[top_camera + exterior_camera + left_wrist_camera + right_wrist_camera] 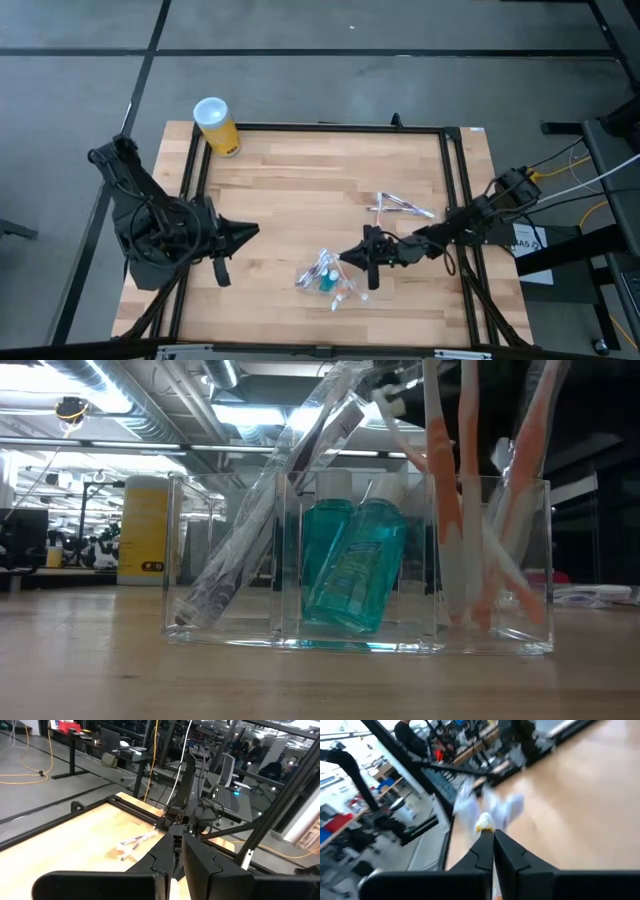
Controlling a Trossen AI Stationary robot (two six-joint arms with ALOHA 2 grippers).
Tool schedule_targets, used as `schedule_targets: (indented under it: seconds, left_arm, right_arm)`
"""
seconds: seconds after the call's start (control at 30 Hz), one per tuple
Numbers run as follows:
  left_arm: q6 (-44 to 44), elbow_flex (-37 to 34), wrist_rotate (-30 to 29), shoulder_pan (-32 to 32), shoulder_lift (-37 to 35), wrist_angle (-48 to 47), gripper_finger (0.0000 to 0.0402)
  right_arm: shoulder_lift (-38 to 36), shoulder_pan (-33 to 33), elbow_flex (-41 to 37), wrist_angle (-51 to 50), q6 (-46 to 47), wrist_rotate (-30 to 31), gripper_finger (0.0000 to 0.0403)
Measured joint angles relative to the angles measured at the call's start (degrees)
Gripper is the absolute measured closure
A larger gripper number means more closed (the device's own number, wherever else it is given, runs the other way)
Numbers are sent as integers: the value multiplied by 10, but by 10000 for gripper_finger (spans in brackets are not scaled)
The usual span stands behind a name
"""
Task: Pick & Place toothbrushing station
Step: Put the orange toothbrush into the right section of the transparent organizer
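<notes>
My right gripper (352, 257), fingers pressed together, sits just right of the clear holder (325, 272) at lower centre, apparently empty; my left gripper (250, 232) waits left, closed.

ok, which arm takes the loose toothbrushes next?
Right, probably. Its shut right gripper sits beside the clear plastic holder, near the loose white toothbrushes; the left gripper waits farther off.

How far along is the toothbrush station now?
Done so far: the clear plastic holder already holds a teal tube and several orange-ended toothbrushes. In hand: the right gripper is shut beside the holder. Left: loose toothbrushes on the table; left gripper waits.
</notes>
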Motion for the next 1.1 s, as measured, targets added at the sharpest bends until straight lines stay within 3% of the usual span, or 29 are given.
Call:
schedule_targets:
  seconds: [0.33,0.4,0.5,0.6,0.67,0.77,0.83,0.97,1.1]
  left_arm:
    - [6,0,13,0,21,32,368]
    - [12,0,13,0,26,43,368]
    - [26,0,13,0,31,59,368]
    - [28,0,9,0,31,59,368]
    - [35,0,6,0,31,58,368]
    - [49,0,-16,0,31,54,368]
    - [60,0,-31,0,31,54,368]
    - [67,0,-48,4,30,53,368]
    - [73,0,-50,11,30,50,368]
  right_arm:
    - [-18,25,-5,1,73,-11,297]
    - [-39,25,-5,0,71,24,282]
    - [-91,24,-5,-23,70,141,272]
    - [-161,-4,-1,-149,97,193,275]
    - [-205,-45,12,-282,121,121,282]
    - [-245,-126,69,-534,167,-42,291]
    - [-252,-179,122,-709,185,-105,296]
    - [-238,-268,218,-951,155,-136,298]
    - [-210,-343,240,-1017,106,-206,298]
